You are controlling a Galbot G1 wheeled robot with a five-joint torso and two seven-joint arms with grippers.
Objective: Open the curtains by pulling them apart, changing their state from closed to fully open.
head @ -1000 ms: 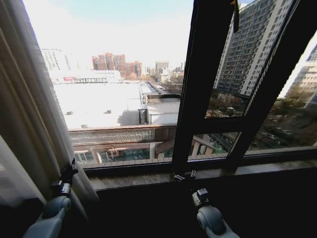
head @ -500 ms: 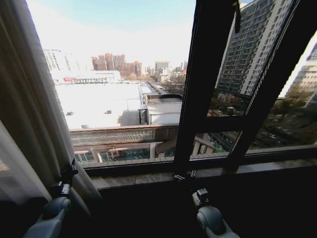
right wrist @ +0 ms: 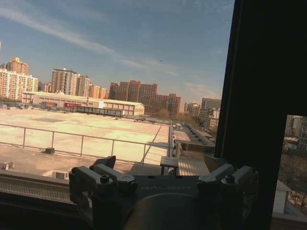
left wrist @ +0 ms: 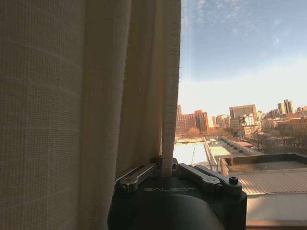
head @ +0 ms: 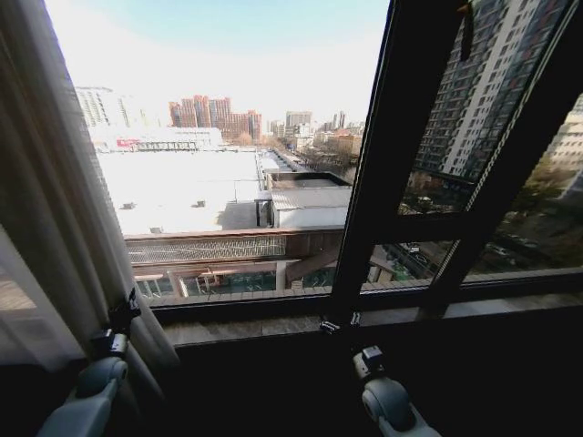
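The curtains [head: 55, 209] hang bunched at the left side of the window, a sheer off-white weave gathered into deep vertical pleats; in the left wrist view the fabric [left wrist: 81, 96] shows a fine grid texture and a stitched hem running straight down into the tool. The left gripper [head: 126, 309] sits low at the curtain's inner edge, and in its own wrist view [left wrist: 168, 172] its jaws look closed on that hem, pinching a narrow strip of cloth. Compared with a second ago the curtain edge and that gripper sit about where they were in the head view, while the dark window frame [head: 383, 182] has slid to the right, so the sash itself has moved a little rather than the cloth travelling far. Most of the pane is bare glass, so I judge this side nearly drawn back, with only a last gather left. The right gripper [head: 337, 323] rests near the stone sill [head: 255, 330] at the foot of the frame post; in its wrist view [right wrist: 163, 167] its fingers stand apart and hold nothing.
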